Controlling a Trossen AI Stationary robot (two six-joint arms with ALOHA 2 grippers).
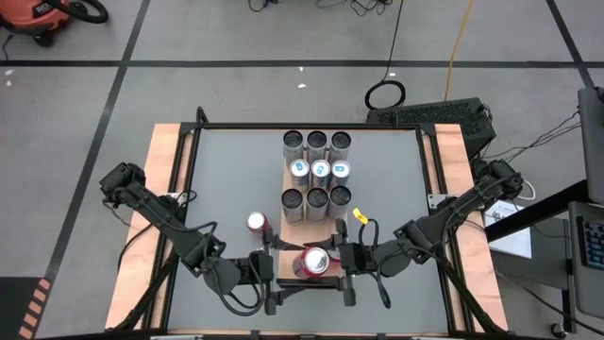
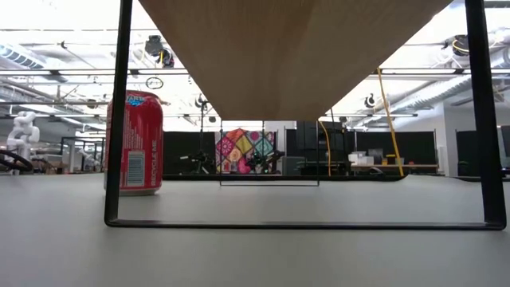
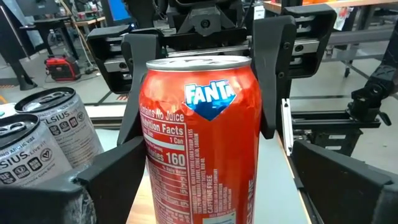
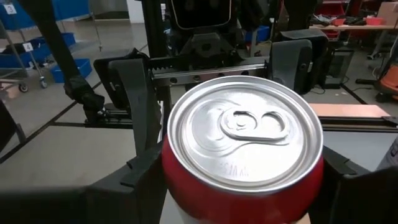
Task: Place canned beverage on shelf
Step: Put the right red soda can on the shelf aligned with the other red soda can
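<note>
Fanta can held over the shelf end!
My right claw [image 1: 326, 262] clamps the can [image 1: 315, 263] over the shelf [image 1: 294, 212]; my left claw [image 1: 272, 267] gapes wide beside it.

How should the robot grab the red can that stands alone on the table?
Probably around the middle of its straight side wall, squeezing from both sides. The can stands upright and is round, so its wall gives two even spots to press. Come from the left side, level with the table: the shelf stands close on its right, and the left is free.
</note>
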